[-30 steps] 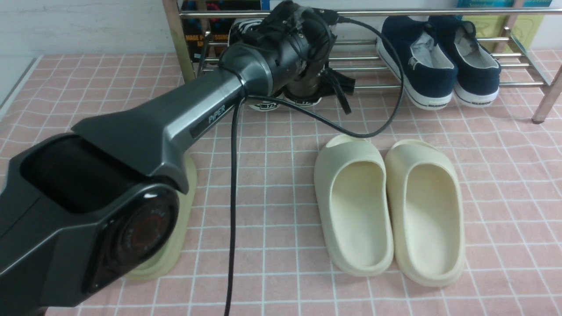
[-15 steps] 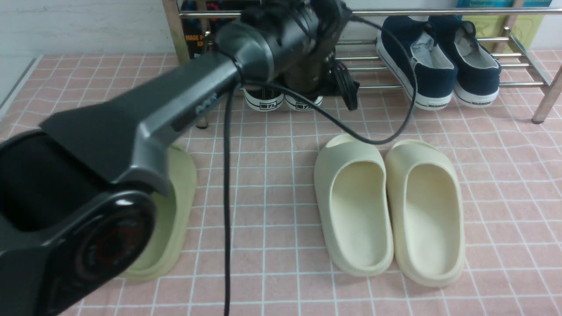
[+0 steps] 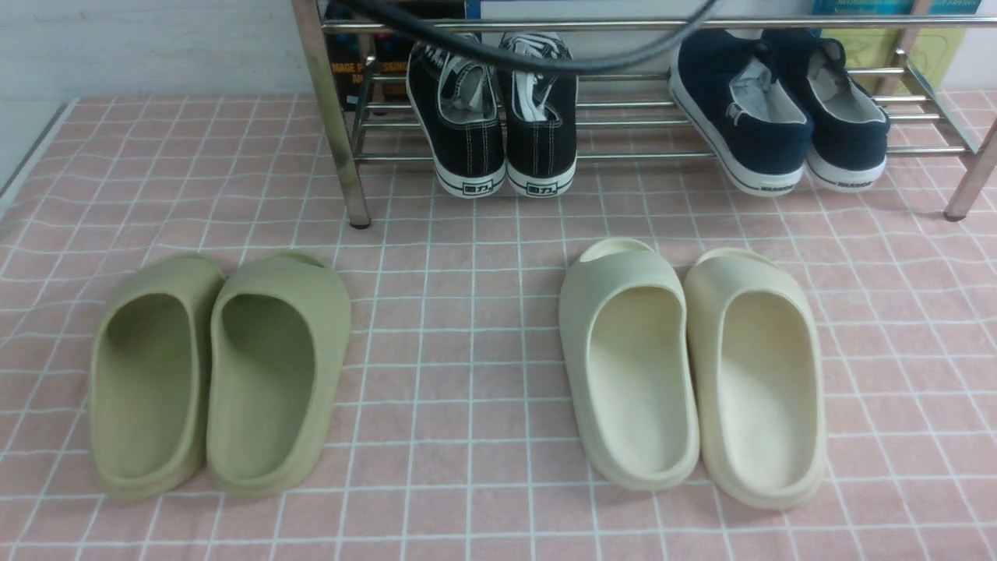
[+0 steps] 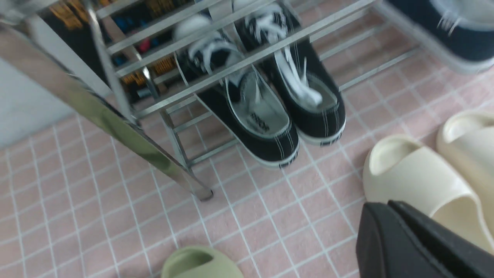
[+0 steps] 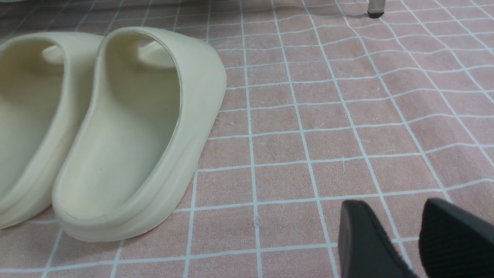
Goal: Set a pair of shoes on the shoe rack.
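The pair of black sneakers (image 3: 498,125) with white laces stands side by side on the lower rails of the chrome shoe rack (image 3: 331,117), toes inward and heels overhanging the front rail. They also show in the left wrist view (image 4: 270,116), under the rack's rails (image 4: 115,116). My left gripper (image 4: 388,204) is shut and empty, raised in front of the rack and apart from the sneakers. It is out of the front view. My right gripper (image 5: 393,208) is open and empty, low over the pink checked cloth.
Navy slip-ons (image 3: 771,109) sit on the rack's right half. Cream slippers (image 3: 685,366) and olive slippers (image 3: 218,374) lie on the cloth in front. The cream slippers are next to my right gripper (image 5: 127,127). A black cable (image 3: 545,62) hangs across the rack's top.
My left arm has lifted back from the rack and left the front view. The sneakers stay on the rails, and the olive slippers are uncovered.
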`<move>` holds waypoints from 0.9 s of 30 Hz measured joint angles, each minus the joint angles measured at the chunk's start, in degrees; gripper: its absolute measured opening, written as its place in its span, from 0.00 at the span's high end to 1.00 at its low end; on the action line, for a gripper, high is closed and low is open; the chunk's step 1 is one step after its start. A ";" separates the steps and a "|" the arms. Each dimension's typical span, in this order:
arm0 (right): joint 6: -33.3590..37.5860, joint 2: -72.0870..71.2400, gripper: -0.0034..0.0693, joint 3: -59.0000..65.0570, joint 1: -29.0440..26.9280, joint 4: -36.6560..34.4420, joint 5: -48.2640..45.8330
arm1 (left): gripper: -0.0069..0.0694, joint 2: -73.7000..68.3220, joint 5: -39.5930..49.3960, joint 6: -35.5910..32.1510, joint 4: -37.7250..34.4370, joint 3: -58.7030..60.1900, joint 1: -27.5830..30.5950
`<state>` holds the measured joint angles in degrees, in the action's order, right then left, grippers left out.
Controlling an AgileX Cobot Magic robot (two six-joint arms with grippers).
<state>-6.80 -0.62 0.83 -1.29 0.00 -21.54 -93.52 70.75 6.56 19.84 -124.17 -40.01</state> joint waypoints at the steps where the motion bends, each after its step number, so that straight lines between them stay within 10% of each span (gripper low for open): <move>1: 0.00 0.00 0.63 0.00 0.00 0.00 0.00 | 0.88 1.67 0.00 0.00 -0.06 0.00 0.00; 9: 0.00 0.00 0.63 0.00 0.00 0.00 0.00 | 0.87 18.40 -9.10 0.50 -0.06 13.43 0.00; 17: 0.00 0.00 0.63 0.00 0.00 0.00 0.00 | 0.86 44.49 -33.08 13.50 7.02 53.68 0.00; 27: 0.00 0.00 0.63 0.00 0.00 0.00 0.00 | 0.86 66.93 -20.56 36.94 24.46 65.88 0.00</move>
<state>-6.80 -0.62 0.83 -1.29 0.00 -21.54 -26.58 50.18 43.50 44.30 -58.30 -40.01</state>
